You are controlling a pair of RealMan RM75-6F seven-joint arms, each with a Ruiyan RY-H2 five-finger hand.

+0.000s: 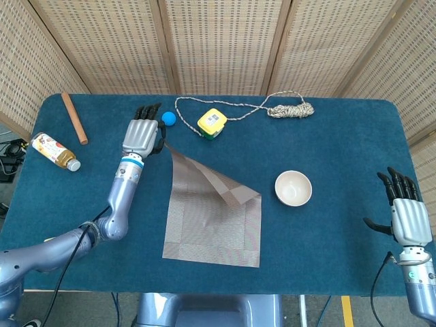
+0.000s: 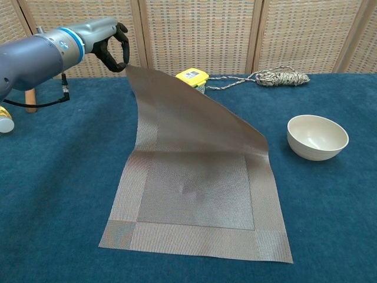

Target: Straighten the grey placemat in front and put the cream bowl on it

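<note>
- Nearest me: grey woven rectangular placemat (image 2: 194, 188), near edge flat on the dark blue felt table (image 1: 327, 231), far-left corner lifted off the cloth & a diagonal fold running toward its right side. It's the biggest item, lying front-centre.
- L hand (image 1: 142, 135) holds that raised corner; chest view shows black fingers (image 2: 112, 50) pinched on the mat tip. So I've got the mat, but it's not flat yet.
- R hand (image 1: 407, 211) hovers at the table's right edge w/ nothing in it, fingers spread, well apart from everything.
- Cream round bowl (image 1: 293, 188) sits upright on the cloth just right of the mat, not on it, untouched.
- Progress, my read: straightening is mid-way; need to pull the corner out to the far left & lay it down, then let go. Bowl step not started; R hand looks best placed for that.
- Smaller clutter at the back: coiled rope (image 1: 289, 109), small yellow-lidded tub, wooden stick (image 1: 74, 118), small bottle (image 1: 54, 150), blue ball (image 1: 168, 118).
</note>
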